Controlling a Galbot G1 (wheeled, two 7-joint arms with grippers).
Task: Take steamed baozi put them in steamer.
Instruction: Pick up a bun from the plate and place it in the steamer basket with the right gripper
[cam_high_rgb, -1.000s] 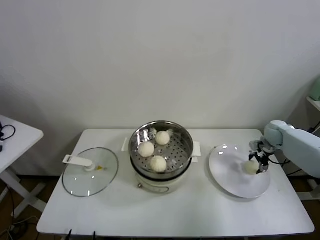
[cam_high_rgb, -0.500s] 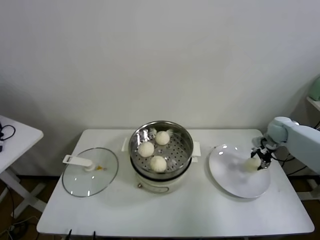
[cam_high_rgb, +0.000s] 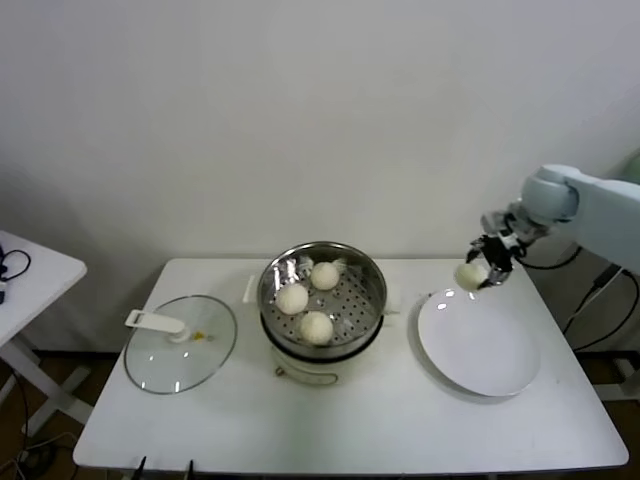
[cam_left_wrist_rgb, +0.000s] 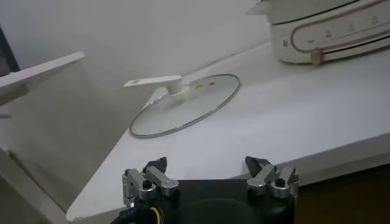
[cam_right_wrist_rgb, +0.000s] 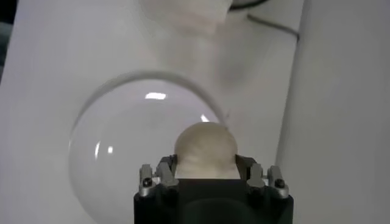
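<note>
My right gripper (cam_high_rgb: 478, 272) is shut on an off-white baozi (cam_high_rgb: 469, 274), held in the air above the far left rim of the white plate (cam_high_rgb: 480, 352). In the right wrist view the baozi (cam_right_wrist_rgb: 205, 150) sits between the fingers (cam_right_wrist_rgb: 166, 167), with the plate (cam_right_wrist_rgb: 128, 152) below. Three baozi (cam_high_rgb: 293, 297) (cam_high_rgb: 325, 275) (cam_high_rgb: 316, 327) lie in the steel steamer (cam_high_rgb: 370, 280) on its white cooker base, left of the gripper. My left gripper (cam_left_wrist_rgb: 209, 171) is open and empty, low in front of the table's edge, only its fingertips in the head view.
The glass lid (cam_high_rgb: 181, 342) with its white handle lies at the table's left, also in the left wrist view (cam_left_wrist_rgb: 186, 103). A small white side table (cam_high_rgb: 30, 275) stands farther left. Cables hang at the right.
My right gripper has lifted the baozi off the plate and carried it up and left, toward the steamer. The plate is now bare.
</note>
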